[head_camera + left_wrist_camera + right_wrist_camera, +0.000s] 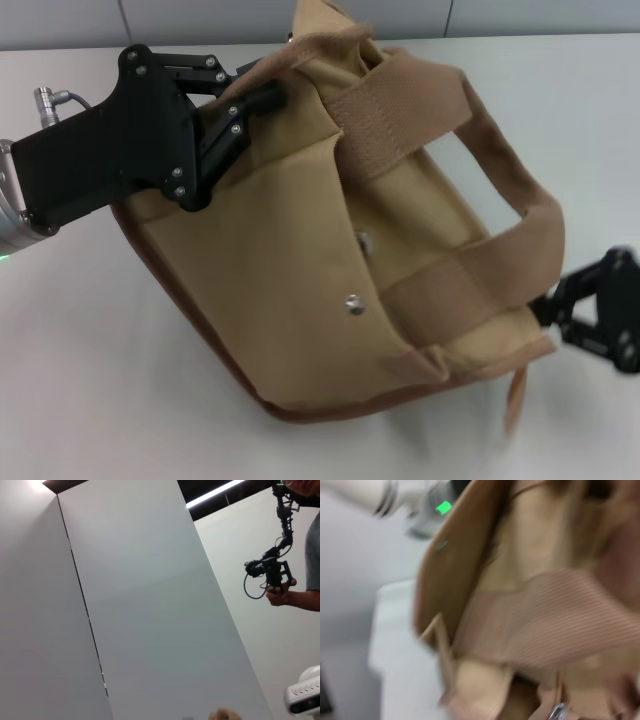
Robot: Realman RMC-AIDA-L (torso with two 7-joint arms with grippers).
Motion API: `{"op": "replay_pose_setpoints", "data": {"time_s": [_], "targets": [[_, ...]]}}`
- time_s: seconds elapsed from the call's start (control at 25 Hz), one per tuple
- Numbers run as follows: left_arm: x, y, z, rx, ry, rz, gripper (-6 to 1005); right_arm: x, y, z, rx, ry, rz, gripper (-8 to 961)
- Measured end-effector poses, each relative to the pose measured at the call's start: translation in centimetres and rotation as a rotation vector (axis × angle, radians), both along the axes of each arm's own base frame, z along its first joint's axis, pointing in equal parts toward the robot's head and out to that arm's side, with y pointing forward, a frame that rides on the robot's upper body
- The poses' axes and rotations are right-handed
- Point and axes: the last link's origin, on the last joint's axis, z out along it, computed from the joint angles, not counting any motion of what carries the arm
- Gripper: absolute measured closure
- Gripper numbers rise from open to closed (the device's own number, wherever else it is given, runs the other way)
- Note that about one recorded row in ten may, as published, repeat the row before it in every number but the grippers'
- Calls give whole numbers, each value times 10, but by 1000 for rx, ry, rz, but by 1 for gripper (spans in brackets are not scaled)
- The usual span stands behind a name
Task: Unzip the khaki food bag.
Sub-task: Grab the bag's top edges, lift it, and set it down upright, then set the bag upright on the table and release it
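Bag: I see the khaki food bag (330, 260) tipped on the white table (90, 400), mid-scene, its long axis running far-left to near-right.
Left gripper: my left gripper (262, 98) sits at the bag's far-left top corner, fingers pinched onto the fabric there.
Right gripper: my right gripper (555, 300) is at the near-right end, touching the bag by the handle (520, 200); I cannot tell whether it grips anything.
Key relation: I judge the zipper line runs between my two grippers, so the right one is placed to pull.
Views: the right wrist view alone shows a silvery metal piece (558, 712), perhaps the pull; the left wrist view shows mostly wall.
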Motion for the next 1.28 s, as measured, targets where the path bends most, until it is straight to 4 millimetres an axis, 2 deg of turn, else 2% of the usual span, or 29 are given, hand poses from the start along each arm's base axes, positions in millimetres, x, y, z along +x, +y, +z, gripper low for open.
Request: {"op": "replay_pose_setpoints", "data": {"time_s": [0.16, 0.36, 0.52, 0.72, 0.76, 0.92, 0.96, 1.12, 1.16, 1.28], "targets": [[0, -1, 0, -2, 0, -1, 939, 7, 7, 20, 126, 76, -88, 915], [-1, -2, 0, -2, -1, 0, 939, 19, 14, 32, 239, 25, -109, 783], [-1, -2, 0, -1, -1, 0, 939, 26, 19, 32, 269, -41, -96, 655], [-2, -2, 0, -2, -1, 1, 939, 26, 29, 15, 226, -140, -55, 422], [-2, -2, 0, -1, -1, 1, 939, 20, 34, 6, 201, -144, -30, 385], [-2, -2, 0, -1, -1, 2, 939, 9, 44, -7, 175, -145, 9, 237], [-2, -2, 0, -1, -1, 1, 939, 1, 53, -17, 172, -158, 31, 222], [-2, -2, 0, 0, -2, 1, 939, -8, 66, -32, 190, -173, 50, 163], [-2, -2, 0, -1, -2, 3, 939, -16, 70, -41, 183, -167, 70, 170], [-2, -3, 0, -2, -2, 3, 939, -24, 72, -48, 161, -167, 100, 193]]}}
